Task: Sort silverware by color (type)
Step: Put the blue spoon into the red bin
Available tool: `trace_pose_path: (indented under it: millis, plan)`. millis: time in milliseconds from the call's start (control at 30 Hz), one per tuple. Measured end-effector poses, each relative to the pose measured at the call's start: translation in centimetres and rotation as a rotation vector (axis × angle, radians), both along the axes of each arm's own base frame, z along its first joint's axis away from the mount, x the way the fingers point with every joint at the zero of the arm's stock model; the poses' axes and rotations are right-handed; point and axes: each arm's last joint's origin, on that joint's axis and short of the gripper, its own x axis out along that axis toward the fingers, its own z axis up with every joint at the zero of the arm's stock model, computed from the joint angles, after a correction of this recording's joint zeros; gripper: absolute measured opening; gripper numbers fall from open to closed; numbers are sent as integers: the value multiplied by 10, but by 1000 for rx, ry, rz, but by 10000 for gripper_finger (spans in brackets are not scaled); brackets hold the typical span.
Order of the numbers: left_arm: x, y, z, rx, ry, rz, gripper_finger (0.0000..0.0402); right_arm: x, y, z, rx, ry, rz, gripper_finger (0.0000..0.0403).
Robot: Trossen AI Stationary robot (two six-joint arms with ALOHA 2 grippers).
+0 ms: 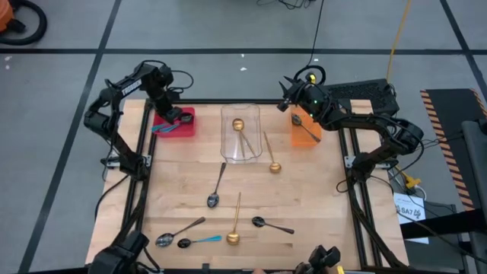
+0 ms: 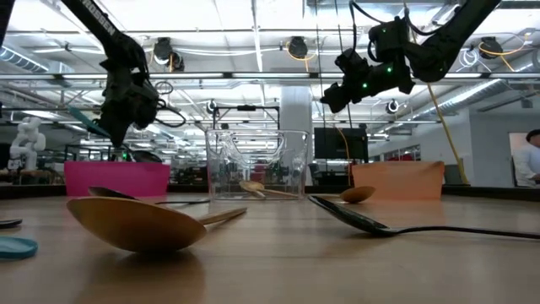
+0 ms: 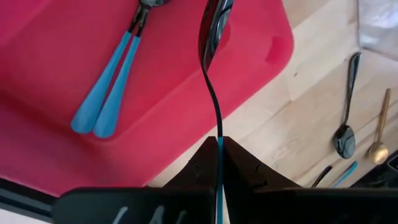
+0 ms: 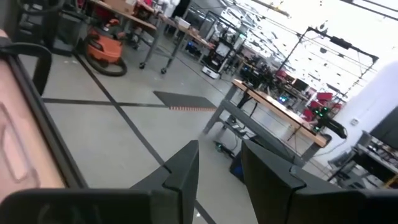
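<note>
Pinching a blue-handled spoon point(image 3: 214, 68), the left claw point(image 3: 219, 163) hung over the pink tray point(image 3: 50, 74) holding two alike | right claw point(image 4: 219, 163) slightly spread, over the orange tray point(image 1: 303, 131) | remaining spoons point(image 1: 215, 199) on the worktop point(image 1: 304, 190).

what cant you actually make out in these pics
- Orange bin contents: in the low view its wall hides them; in the high view the right pincer and arm cover part.
- Held blue-handled spoon: part of its handle is hidden between the left pincer fingers.
- Blue object in the low view: cut off by the picture's edge.
</note>
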Motion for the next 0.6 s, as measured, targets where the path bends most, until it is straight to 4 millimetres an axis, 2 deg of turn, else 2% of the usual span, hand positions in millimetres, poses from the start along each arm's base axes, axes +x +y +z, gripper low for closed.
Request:
trace_pose_path:
  millis: [167,300,433,600]
  plan:
    - [1,2,-4,-7,1,-9,8,-4,-4,0,-17,22,-41,114]
    - [1,4,-5,-1,-7,-1,8,-12,-12,1,-36,26,-165,114]
    - [-3,5,-4,-25,-30,60,8,-17,-16,2,29,-78,-238,114]
    - [-6,8,-4,-33,-43,121,8,-16,-15,2,155,-285,-251,114]
